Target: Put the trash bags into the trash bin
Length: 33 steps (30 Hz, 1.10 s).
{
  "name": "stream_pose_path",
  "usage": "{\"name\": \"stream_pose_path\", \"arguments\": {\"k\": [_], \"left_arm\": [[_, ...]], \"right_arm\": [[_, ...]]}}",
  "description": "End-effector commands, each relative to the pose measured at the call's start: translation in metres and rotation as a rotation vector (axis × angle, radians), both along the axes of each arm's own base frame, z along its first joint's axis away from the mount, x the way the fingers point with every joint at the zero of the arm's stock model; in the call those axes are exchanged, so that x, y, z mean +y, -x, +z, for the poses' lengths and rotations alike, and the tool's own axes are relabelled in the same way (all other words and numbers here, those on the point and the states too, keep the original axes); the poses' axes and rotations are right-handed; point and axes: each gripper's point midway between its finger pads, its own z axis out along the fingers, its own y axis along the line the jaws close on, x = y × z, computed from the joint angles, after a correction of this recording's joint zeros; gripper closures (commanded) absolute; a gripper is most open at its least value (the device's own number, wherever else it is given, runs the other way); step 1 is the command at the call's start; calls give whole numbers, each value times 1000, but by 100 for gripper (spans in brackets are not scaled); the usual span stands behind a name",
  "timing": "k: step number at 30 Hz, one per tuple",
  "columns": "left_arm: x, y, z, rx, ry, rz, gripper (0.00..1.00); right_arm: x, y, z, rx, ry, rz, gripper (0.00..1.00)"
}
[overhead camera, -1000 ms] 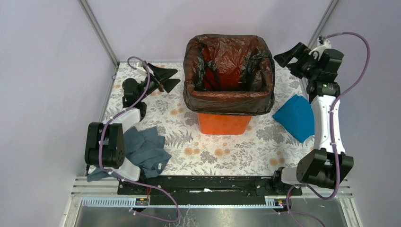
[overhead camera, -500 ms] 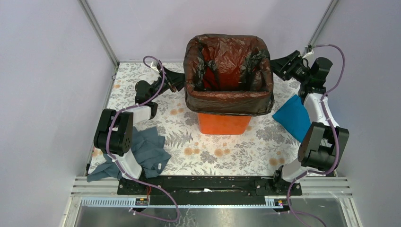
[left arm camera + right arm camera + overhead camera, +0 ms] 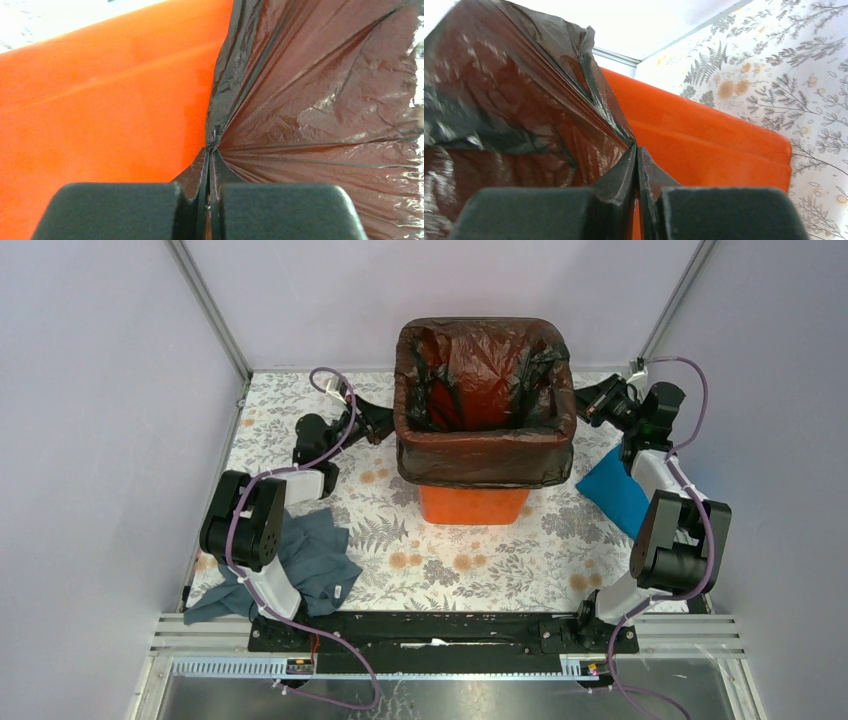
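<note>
As both arms stretched low beside the tall orange plastic bin (image 3: 472, 502), left gripper (image 3: 210, 156) and right gripper (image 3: 637, 156) pinched its crinkly black film bag (image 3: 485, 455).

- My left end effector (image 3: 209, 210) sits at bottom centre of my wrist view, its two black fingers (image 3: 115, 212) pressed together on a fold of the trash bag (image 3: 320, 100).
- Glossy black film fans out in pleats from the pinch, brownish where stretched.
- The orange trash bin (image 3: 100, 110) fills the left.
</note>
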Motion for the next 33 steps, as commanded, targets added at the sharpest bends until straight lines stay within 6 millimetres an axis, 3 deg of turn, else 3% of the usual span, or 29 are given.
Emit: {"name": "stream_pose_path", "arguments": {"k": [1, 8, 14, 16, 18, 23, 28, 30, 33], "left_arm": [[1, -1, -33, 2, -148, 70, 100], [3, 3, -73, 87, -244, 108, 100], [-2, 13, -80, 89, -298, 97, 100], [0, 14, -72, 65, -328, 107, 100], [3, 14, -67, 55, -378, 124, 99], [14, 18, -50, 18, -476, 162, 81], [24, 22, -29, -24, -520, 186, 61], [28, 24, -22, -34, -522, 189, 52], [32, 28, -11, -53, -526, 186, 39]], "right_arm": [[3, -2, -30, 24, 70, -15, 91], [5, 4, -91, 152, 145, -20, 93], [3, 9, -111, 216, 261, -35, 91], [-5, 12, -117, 253, 352, -64, 85], [-15, 19, -119, 302, 424, -101, 69], [-40, 40, -87, 374, 560, -221, 32], [-62, 73, -32, 310, 634, -382, 15], [-51, 89, -8, 227, 590, -392, 11], [-13, 110, 3, 158, 421, -267, 8]]}}
